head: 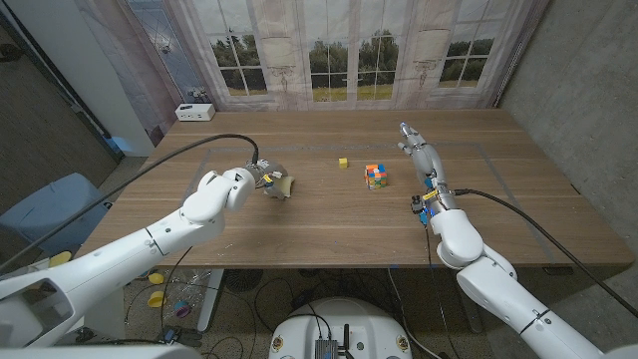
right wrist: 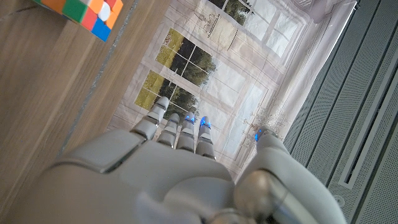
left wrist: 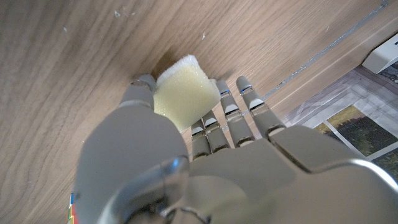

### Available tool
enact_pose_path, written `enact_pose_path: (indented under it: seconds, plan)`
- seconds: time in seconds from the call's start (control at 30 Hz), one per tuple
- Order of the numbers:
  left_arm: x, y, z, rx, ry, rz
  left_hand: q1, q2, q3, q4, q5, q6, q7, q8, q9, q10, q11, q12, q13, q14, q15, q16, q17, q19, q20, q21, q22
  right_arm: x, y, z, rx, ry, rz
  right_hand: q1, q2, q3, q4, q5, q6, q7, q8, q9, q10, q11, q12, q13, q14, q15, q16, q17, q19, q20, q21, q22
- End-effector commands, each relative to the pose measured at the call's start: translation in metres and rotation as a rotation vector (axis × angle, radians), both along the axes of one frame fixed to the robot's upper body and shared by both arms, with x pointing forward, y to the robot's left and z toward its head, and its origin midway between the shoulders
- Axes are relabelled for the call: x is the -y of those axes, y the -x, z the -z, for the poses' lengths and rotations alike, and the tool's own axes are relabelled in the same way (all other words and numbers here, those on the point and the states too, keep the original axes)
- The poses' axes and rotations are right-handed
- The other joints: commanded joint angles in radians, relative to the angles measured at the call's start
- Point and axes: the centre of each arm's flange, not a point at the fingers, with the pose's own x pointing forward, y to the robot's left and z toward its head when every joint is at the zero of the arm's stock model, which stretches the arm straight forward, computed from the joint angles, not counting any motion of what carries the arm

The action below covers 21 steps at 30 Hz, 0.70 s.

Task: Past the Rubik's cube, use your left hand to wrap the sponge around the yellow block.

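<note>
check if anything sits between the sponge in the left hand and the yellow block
Nothing visible does: bare table lies between the sponge held by the left hand and the yellow block. The Rubik's cube stands beyond the block.

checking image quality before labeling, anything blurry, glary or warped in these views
Head view: even daylight, bright windows, edges bowed by the wide lens. Left wrist view: sponge sharp, left hand close and soft. Right wrist view: right hand soft, Rubik's cube cropped.

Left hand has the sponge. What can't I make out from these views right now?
- Sponge: lower part hidden behind left hand in left wrist view.
- Yellow block: too small in head view for detail.
- Rubik's cube: cut by right wrist view's edge.
</note>
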Motion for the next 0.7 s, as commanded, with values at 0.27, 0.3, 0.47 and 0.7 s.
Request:
enact_pose_path:
  seconds: [0.27,0.3,0.47,0.7]
  plan:
    - [-0.006,0.008,-0.012,0.227,0.012,0.025,0.016,-0.001,-0.015,0.007,0.002,-0.011,-0.003,-0.013,0.003,-0.021,0.0,-0.018,0.005,-0.024,-0.143,-0.027,0.004,-0.004,0.017,0.0,0.003,0.0,-0.001,-0.002,0.0,0.004,0.019,-0.003,0.002,0.003,-0.009,0.005,0.011,0.003,0.005,0.005,0.012,0.002,0.0,0.006,0.009,0.004,0.006,0.004,0.008,0.001,0.006,0.004]
    - [-0.006,0.009,-0.017,0.25,0.017,0.029,0.015,0.0,-0.016,0.008,0.002,-0.01,-0.003,-0.013,0.003,-0.022,0.001,-0.019,0.005,-0.024,-0.143,-0.027,0.005,-0.003,0.017,0.001,0.004,0.0,-0.001,-0.002,0.002,0.005,0.02,-0.003,0.002,0.003,-0.009,0.005,0.011,0.002,0.005,0.005,0.011,0.002,0.0,0.006,0.01,0.004,0.006,0.004,0.008,0.001,0.006,0.004]
    - [-0.003,0.012,-0.026,0.301,0.036,0.053,0.009,0.004,-0.019,0.014,0.001,-0.007,-0.003,-0.014,0.004,-0.02,0.002,-0.02,0.005,-0.022,-0.144,-0.027,0.006,0.004,0.019,0.003,0.004,0.0,0.001,-0.005,0.01,0.014,0.023,-0.003,0.003,0.004,-0.01,0.005,0.011,0.002,0.005,0.005,0.012,0.002,0.0,0.006,0.01,0.004,0.005,0.004,0.008,0.001,0.006,0.004]
    - [0.0,0.011,-0.034,0.354,0.051,0.079,0.009,0.02,-0.023,0.023,0.002,0.026,-0.009,-0.008,0.005,0.01,-0.005,-0.017,0.005,0.006,-0.154,-0.021,0.007,0.024,0.013,0.01,0.004,-0.002,0.005,-0.009,0.028,0.03,0.029,-0.002,0.003,0.004,-0.011,0.005,0.012,0.002,0.005,0.005,0.013,0.003,0.0,0.006,0.01,0.003,0.004,0.004,0.008,0.001,0.006,0.004]
